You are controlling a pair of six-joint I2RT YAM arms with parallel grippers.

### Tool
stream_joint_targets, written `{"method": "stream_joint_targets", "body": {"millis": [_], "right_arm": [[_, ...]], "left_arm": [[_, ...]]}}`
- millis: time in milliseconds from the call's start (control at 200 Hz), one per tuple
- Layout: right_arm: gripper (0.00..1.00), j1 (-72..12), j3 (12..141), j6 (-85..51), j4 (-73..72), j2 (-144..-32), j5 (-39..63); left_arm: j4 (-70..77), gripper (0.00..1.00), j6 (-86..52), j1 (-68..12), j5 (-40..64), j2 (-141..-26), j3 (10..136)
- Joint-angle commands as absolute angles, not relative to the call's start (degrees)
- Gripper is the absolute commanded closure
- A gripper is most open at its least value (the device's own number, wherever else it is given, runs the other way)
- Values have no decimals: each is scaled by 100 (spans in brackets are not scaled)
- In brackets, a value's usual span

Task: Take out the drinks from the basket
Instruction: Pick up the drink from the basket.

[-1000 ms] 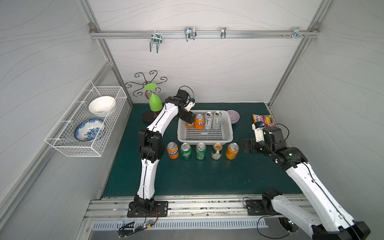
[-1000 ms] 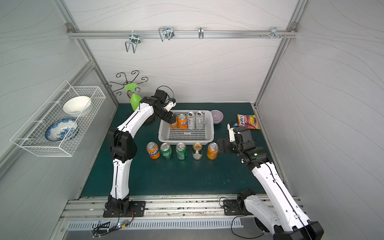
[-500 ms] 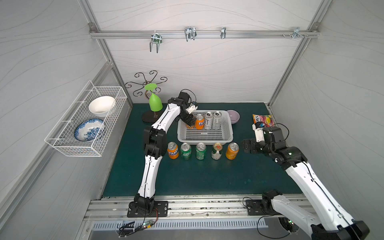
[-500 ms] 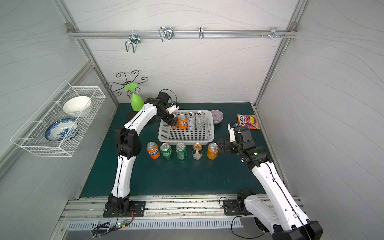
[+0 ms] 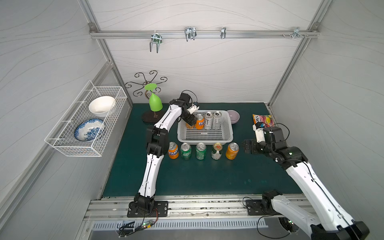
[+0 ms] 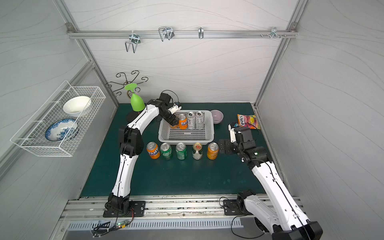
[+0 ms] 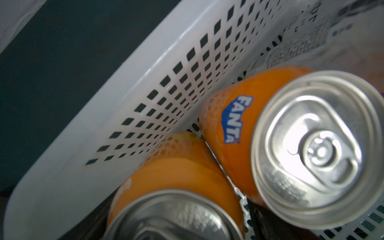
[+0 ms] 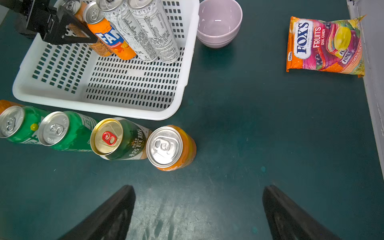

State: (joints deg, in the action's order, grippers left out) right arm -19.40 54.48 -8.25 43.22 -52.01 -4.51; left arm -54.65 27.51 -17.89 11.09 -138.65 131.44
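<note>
Within white walls [image 5: 197, 68], green mat [image 5: 207, 176], basket [image 5: 204, 142].

— Where's the left arm [image 5: 152, 164]?
— It reaches far forward, elbow up, wrist bent over. The left hand [image 5: 190, 121] points steeply down. It's open, not gripping.
— And the right arm [image 5: 307, 178]?
— Folded, elbow high, forearm sloping down. The right hand [image 5: 248, 146] aims forward and down at the table, its fingers [image 8: 108, 212] spread wide.

Nine cans [image 5: 185, 151] (perhaps four orange), one basket [image 5: 204, 142].
</note>
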Motion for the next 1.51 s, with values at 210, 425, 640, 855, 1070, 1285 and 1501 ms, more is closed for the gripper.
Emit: {"method": "stream_joint_targets", "body": {"millis": [210,425,640,855,1070,1285,1501], "right_arm": [[1,-1882,5547,-793,4423,-5103,-559],[1,-1882,5564,-798,4338,-5203,-492],[1,-1873,5512,-789,4320,-5177,-477],[1,-1871,5493,-784,4255,-5193,-440],[1,-1857,5502,-817,4097,-5307,-300],[1,-1849,5478,-826,3931,-5386,-247],[1,-1837,5426,-852,3820,-5383,-128]], "left_arm": [[-5396,28,2856,-1758,1159,-14024,13378],[-5388,35,2814,-1758,1151,-13763,13289],[-5525,37,2821,-1759,1081,-13429,13280],[-5454,39,2712,-1762,994,-12909,12845],[-5303,40,2504,-1762,984,-12251,12356],[-5619,40,2387,-1761,915,-11663,12241],[-5785,39,2215,-1758,810,-10819,11859]]}}
